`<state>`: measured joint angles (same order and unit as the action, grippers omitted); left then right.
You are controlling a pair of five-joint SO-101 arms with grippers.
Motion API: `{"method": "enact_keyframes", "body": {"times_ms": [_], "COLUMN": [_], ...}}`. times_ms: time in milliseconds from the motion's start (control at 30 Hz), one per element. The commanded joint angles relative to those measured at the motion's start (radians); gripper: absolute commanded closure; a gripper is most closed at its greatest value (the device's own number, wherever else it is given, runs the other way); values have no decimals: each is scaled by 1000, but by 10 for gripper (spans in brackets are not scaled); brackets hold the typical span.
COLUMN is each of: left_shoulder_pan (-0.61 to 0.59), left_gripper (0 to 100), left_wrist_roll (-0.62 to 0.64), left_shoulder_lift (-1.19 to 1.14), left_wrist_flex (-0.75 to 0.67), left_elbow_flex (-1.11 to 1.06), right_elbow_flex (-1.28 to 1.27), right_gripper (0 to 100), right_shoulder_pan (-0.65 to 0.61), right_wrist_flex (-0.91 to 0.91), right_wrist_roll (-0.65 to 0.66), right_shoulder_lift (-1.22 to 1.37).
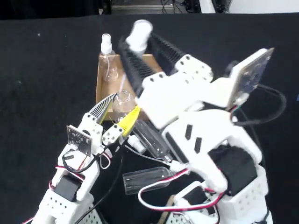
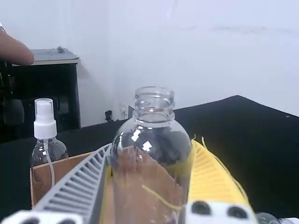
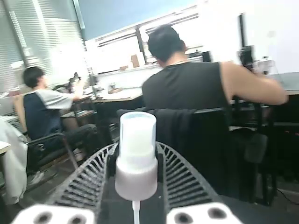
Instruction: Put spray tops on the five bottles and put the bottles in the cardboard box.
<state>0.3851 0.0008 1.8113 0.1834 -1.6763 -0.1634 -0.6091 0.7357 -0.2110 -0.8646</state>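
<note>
My left gripper is shut on an upright, clear bottle whose neck is open, at the near edge of the cardboard box. My right gripper is higher up and farther back, shut on a white spray top. Its thin tube hangs down toward the held bottle. Inside the box stands another bottle with a spray top.
Two clear bottles without tops lie on the black table near the arms' bases, one beside the right arm and one closer to the front. Cables run between the arm bases. The table's left side is open.
</note>
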Motion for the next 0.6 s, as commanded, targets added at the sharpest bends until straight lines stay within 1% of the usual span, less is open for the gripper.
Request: {"method": "enact_keyframes", "body": {"times_ms": [0,100,167,333,567], "left_shoulder_pan": [5,5,12,12,7], "left_gripper": [870,870,870,870,870], "left_wrist_roll": [-2,-2,-2,-2,-2], "left_shoulder_lift": [12,12,12,12,12], "left_wrist_flex": [5,5,5,5,5], "left_elbow_flex": [-22,-22,-22,-22,-22], "right_elbow_flex": [36,2,-31,-130,-242], "right_gripper": [987,988,988,988,988], "right_shoulder_pan": [-41,-38,-34,0,0], "right_wrist_flex": [3,2,-12,-120,-130], "right_wrist_roll": [100,157,167,160,166], "right_shoulder_lift": [-27,-24,-22,-24,-31]}}
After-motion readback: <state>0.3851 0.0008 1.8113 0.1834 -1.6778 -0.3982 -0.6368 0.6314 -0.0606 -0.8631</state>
